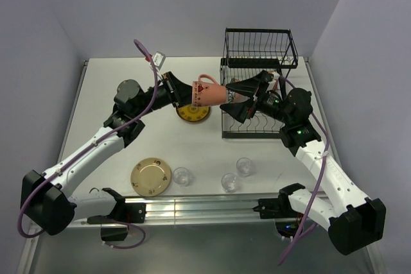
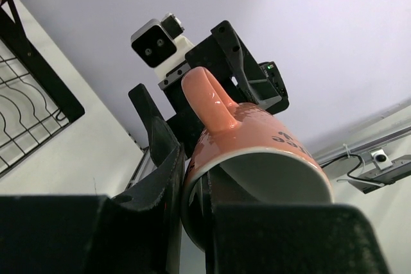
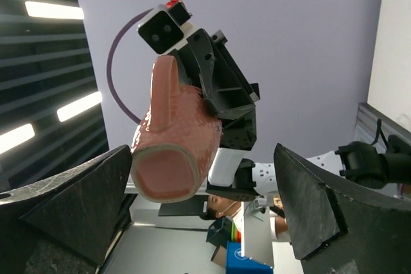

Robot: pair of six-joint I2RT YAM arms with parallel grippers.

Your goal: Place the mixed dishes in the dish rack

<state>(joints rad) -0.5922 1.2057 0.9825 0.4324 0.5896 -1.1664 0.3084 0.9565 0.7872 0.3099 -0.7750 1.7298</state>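
While the left gripper (image 2: 192,222) pinches the wall of the orange-and-white mug (image 2: 257,152) at its rim, one finger inside and one outside, the mug lies on its side in the air with its handle turned up. Its outside is salmon orange with dark printed marks, the inside is pale and glossy, and the lip is a lighter band. From the right wrist its flat base shows, ringed by a pale edge, and the glaze looks slightly dimpled.

The right gripper (image 1: 239,97) faces the mug's base with its fingers (image 3: 70,203) spread wide, one to each side and neither touching the mug.

In the top view the mug (image 1: 209,92) hangs above the table (image 1: 115,75), between the two arms and just left of the black wire dish rack (image 1: 260,62). Below it lies the yellow patterned plate (image 1: 192,115). Nearer the arm bases sit the tan speckled plate (image 1: 151,176) and three small clear glasses (image 1: 182,175), apart from one another.
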